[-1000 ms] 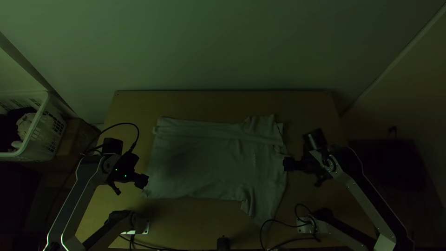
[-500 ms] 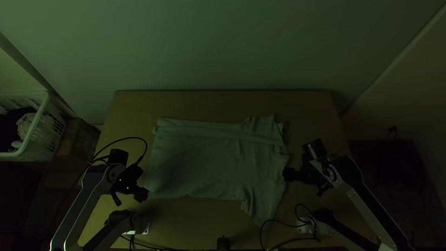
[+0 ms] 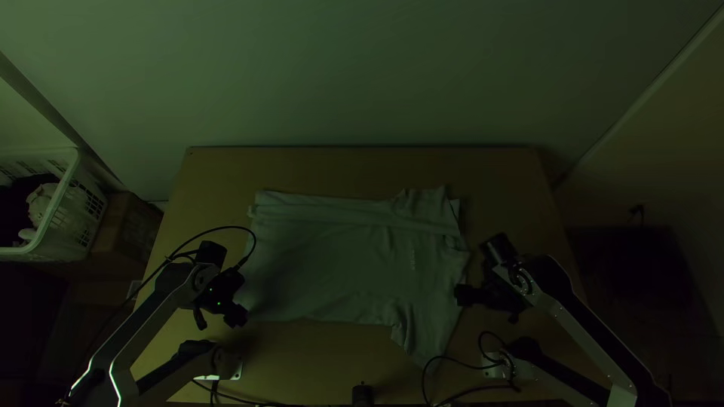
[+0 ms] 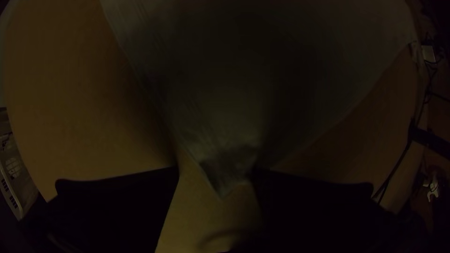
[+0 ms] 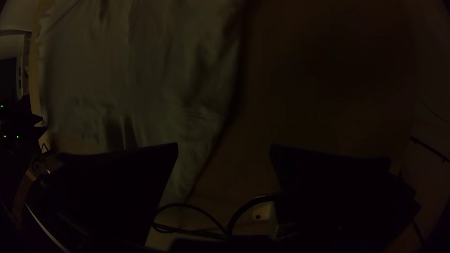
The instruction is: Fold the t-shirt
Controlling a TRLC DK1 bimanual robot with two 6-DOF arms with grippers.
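Two arms are standing over a light wooden table, with a t-shirt lying across its middle. Most of the garment is lying spread, its hem end facing the left arm and its collar end facing the right; a narrow band is running lengthwise along the far side. One sleeve is pointing toward the table's near edge, with creases gathering where it is joining the body; near the far right corner, the cloth is lying rumpled.

The left gripper is hanging at the near hem corner. In the left wrist view, its black fingers are standing apart, and a pointed corner of cloth is showing between them; whether either finger is touching it cannot be told.

The right gripper is hanging at the collar end, beside the base of the near sleeve. In the right wrist view, its fingers are standing wide apart, one overlapping the cloth in the view and the other appearing over bare wood. Neither pair is clamping the garment.

Black cables are looping near the right arm's base. Beyond the table's left side, a white slatted basket is holding cloth items, and a brown box is standing beside it.
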